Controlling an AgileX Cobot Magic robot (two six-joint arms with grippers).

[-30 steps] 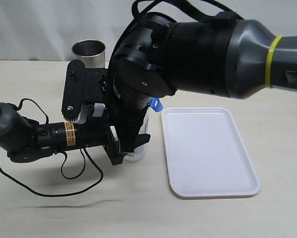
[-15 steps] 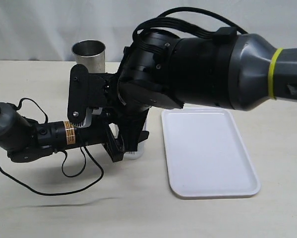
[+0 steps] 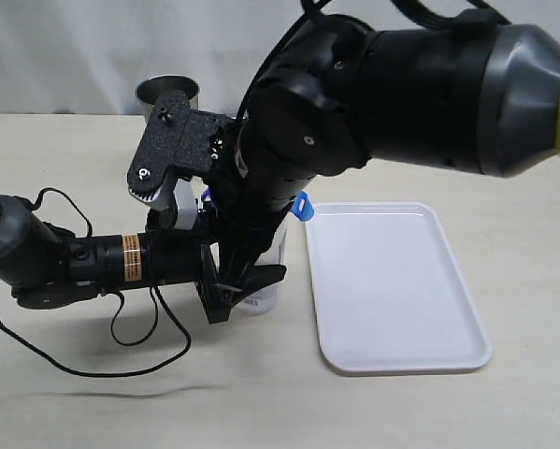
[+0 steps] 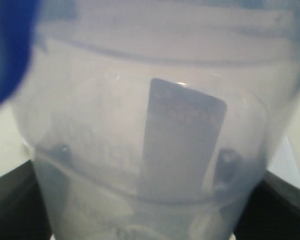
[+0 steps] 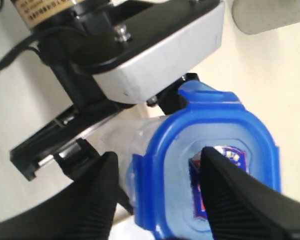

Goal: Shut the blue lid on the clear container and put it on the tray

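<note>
The clear container [image 3: 272, 267] stands upright on the table just left of the tray [image 3: 392, 290]. My left gripper [image 3: 235, 285] reaches in low from the left and is shut on its lower body. In the left wrist view the container [image 4: 155, 125] fills the frame. The blue lid [image 5: 215, 160] sits on the container's mouth, and one blue clip tab [image 3: 301, 206] sticks out toward the tray. My right gripper [image 5: 157, 160] hangs open over the lid, one finger [image 5: 240, 200] above the sticker and the other outside the lid's edge.
A grey steel tumbler [image 3: 167, 94] stands behind the arms at the back left. The left arm's black cable [image 3: 121, 360] loops over the table in front. The bulky right arm [image 3: 429, 94] crosses above the container and hides its upper part.
The right arm has lifted and turned above the container, and its jaws have spread wider. The blue tab shows again beside the tray. The left arm and container have shifted slightly toward the front.
</note>
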